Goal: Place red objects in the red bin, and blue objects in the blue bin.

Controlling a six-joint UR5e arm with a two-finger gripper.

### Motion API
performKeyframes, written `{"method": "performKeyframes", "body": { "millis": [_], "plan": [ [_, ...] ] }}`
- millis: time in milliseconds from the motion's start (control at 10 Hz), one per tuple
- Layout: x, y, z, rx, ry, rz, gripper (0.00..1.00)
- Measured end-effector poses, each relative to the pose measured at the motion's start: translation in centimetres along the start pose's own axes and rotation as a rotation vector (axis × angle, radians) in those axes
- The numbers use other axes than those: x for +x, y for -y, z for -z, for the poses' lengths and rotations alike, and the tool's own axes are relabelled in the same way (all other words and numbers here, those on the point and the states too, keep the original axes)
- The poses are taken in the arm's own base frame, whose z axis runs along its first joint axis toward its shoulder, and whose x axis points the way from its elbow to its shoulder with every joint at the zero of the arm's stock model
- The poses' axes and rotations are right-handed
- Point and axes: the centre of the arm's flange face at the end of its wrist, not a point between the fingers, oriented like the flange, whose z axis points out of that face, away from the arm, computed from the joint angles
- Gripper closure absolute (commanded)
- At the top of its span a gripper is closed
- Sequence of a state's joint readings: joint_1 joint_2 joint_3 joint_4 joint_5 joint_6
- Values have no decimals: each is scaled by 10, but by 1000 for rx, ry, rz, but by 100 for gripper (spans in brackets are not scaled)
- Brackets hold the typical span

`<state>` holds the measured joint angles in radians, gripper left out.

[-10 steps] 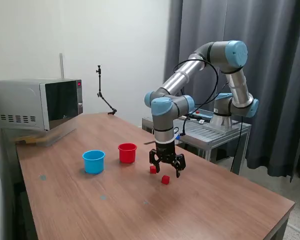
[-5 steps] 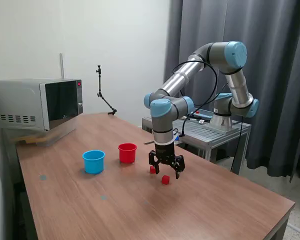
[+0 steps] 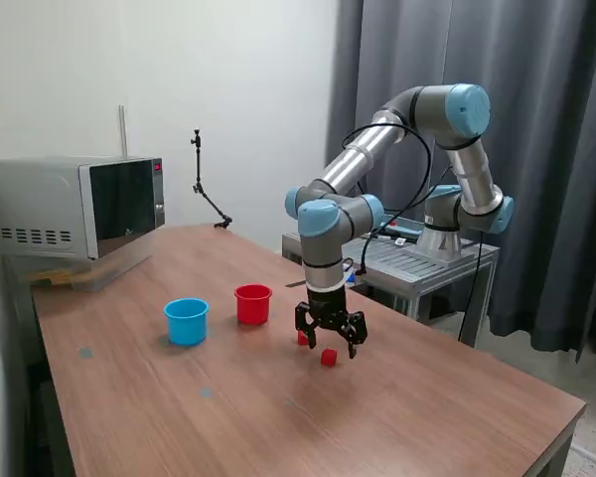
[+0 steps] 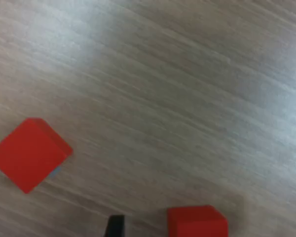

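Two tiny red cubes lie on the wooden table: one just below my gripper, the other beside its finger on the exterior view's left. The gripper is open, empty and hangs low over them. In the wrist view one red cube lies between the fingers, with a dark fingertip beside it, and the other cube lies apart outside the jaws. The red cup and the light blue cup stand upright further toward the exterior view's left. No blue cubes show.
A microwave stands at the table's far corner on the exterior view's left. A thin black stand rises at the back edge. A metal cart holding the arm's base is behind the table.
The gripper has moved slightly down and stays open. The cubes and cups have not moved.
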<state>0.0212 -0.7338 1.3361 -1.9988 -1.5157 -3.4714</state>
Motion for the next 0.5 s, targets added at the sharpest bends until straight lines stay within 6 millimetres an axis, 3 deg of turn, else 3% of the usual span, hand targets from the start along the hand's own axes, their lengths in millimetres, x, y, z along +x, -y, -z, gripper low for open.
{"method": "performKeyframes", "body": {
  "millis": [500],
  "plan": [
    [0, -1, -3, 3, -2, 5, 0]
  ]
}}
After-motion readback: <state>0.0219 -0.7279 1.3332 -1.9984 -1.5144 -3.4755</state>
